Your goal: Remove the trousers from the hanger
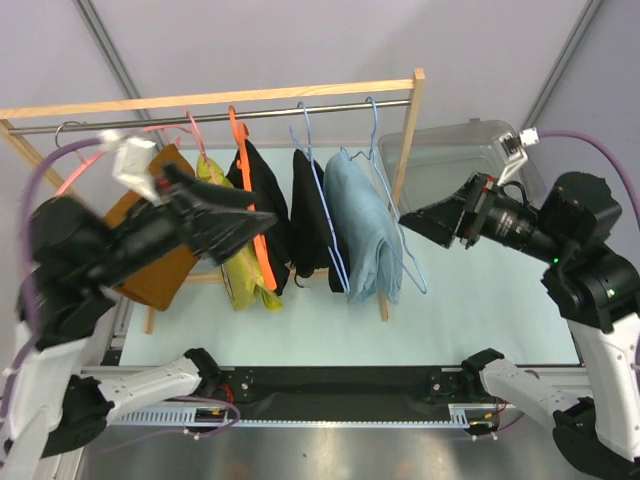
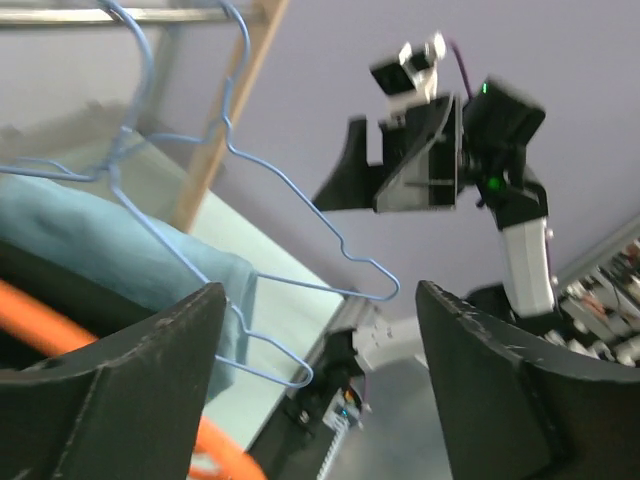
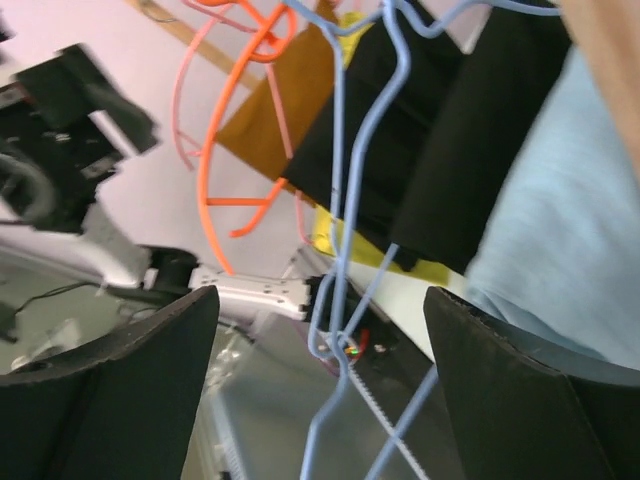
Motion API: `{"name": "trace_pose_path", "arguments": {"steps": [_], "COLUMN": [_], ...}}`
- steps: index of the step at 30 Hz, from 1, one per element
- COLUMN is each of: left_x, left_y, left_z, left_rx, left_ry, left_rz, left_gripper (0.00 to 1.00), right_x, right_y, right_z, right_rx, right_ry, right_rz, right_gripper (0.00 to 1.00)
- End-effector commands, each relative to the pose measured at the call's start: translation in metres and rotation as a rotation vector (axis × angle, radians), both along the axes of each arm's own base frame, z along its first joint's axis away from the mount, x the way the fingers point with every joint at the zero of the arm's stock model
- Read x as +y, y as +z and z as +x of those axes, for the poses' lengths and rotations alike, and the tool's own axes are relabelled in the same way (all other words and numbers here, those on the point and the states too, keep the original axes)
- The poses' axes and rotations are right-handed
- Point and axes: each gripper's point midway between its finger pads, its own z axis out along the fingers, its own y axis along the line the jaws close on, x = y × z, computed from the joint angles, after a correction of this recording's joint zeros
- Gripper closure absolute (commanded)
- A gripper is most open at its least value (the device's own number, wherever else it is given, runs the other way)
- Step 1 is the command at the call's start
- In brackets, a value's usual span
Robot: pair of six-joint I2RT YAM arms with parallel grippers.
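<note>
The light blue trousers (image 1: pixel 365 235) hang on the wooden rack (image 1: pixel 413 120) right of centre in the top view, the right gripper (image 1: pixel 405 216) just right of them and the left gripper (image 1: pixel 262 211) at centre-left against a black garment (image 1: pixel 270 170) — both with jaws spread wide, gripping nothing.

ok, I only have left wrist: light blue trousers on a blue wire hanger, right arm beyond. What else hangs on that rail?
Observer: Top external shows four more to the left of the light blue trousers: a black garment, a second black garment on an orange plastic hanger, a yellow-green garment and a brown garment.
Operator: Where's my gripper against those?
Observer: The left gripper sits in front of the second black garment, not at the trousers.
Operator: Right side holding anything?
Observer: No. Right wrist shows the right gripper open and gripping nothing, with the blue wire hanger ahead of it.
</note>
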Motion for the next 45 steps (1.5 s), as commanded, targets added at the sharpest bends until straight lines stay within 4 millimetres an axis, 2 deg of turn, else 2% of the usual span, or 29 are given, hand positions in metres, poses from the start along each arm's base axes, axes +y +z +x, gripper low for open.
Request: {"name": "trace_pose_path", "arguments": {"steps": [1,2,3,4,6,7,9,10,11,12,15,17,18,19,21,23,28,30,34,40,45], "left_x": [-0.041,-0.049,-0.062,-0.069,-0.087,-0.094,-0.107,-0.121,-0.124,-0.128,-0.13,-0.13,-0.133,-0.133,-0.138,-0.144,-0.159,-0.164,-0.176,-0.186,-0.189], "left_y": [0.006,0.007,0.003,0.003,-0.004,-0.003,-0.001,-0.01,-0.011,-0.015,-0.024,-0.028,-0.039,-0.037,-0.046,-0.05,-0.052,-0.057,-0.057,-0.057,-0.051], "left_z": [-0.01,-0.01,0.0,0.001,0.016,0.014,0.022,0.025,0.029,0.034,0.054,0.06,0.064,0.067,0.072,0.076,0.083,0.086,0.09,0.096,0.096], "left_rx": [0.058,0.068,0.096,0.112,0.149,0.149,0.154,0.172,0.182,0.195,0.215,0.239,0.259,0.272,0.298,0.32,0.346,0.363,0.382,0.395,0.385], "left_ry": [-0.213,-0.246,-0.258,-0.276,-0.266,-0.279,-0.253,-0.259,-0.241,-0.211,-0.103,-0.066,-0.052,-0.039,-0.03,-0.022,-0.037,-0.035,-0.054,-0.059,-0.069], "left_rz": [0.007,0.006,0.018,0.018,0.03,0.029,0.027,0.05,0.049,0.049,0.049,0.039,0.05,0.023,0.021,0.013,-0.007,-0.011,-0.038,-0.064,-0.089], "left_gripper": [0.21,0.26,0.28,0.3,0.34,0.35,0.4,0.41,0.45,0.46,0.51,0.52,0.53,0.53,0.53,0.54,0.57,0.57,0.58,0.59,0.64], "right_x": [0.016,0.017,0.019,0.021,0.022,0.023,0.026,0.026,0.029,0.029,0.031,0.032,0.033,0.033,0.034,0.034,0.035,0.035,0.035,0.035,0.04], "right_y": [0.044,0.044,0.042,0.037,0.033,0.031,0.024,0.023,0.018,0.016,0.008,0.004,-0.003,-0.004,-0.008,-0.01,-0.017,-0.018,-0.021,-0.026,-0.038], "right_z": [-0.018,-0.017,-0.017,-0.014,-0.013,-0.015,-0.014,-0.016,-0.016,-0.015,-0.019,-0.024,-0.023,-0.024,-0.027,-0.028,-0.032,-0.032,-0.034,-0.035,-0.031], "right_rx": [-0.059,-0.046,-0.035,-0.018,-0.009,-0.008,0.01,0.011,0.02,0.026,0.032,0.034,0.048,0.051,0.05,0.051,0.054,0.057,0.056,0.061,0.072], "right_ry": [0.149,0.153,0.164,0.167,0.162,0.165,0.169,0.174,0.182,0.175,0.175,0.184,0.184,0.183,0.188,0.188,0.193,0.192,0.192,0.193,0.2], "right_rz": [0.131,0.142,0.141,0.134,0.13,0.131,0.136,0.141,0.138,0.138,0.129,0.132,0.127,0.128,0.132,0.138,0.15,0.153,0.147,0.148,0.126], "right_gripper": [0.13,0.16,0.17,0.19,0.24,0.26,0.35,0.38,0.43,0.44,0.45,0.45,0.45,0.46,0.5,0.58,0.76,0.78,0.89,0.97,1.0]}}
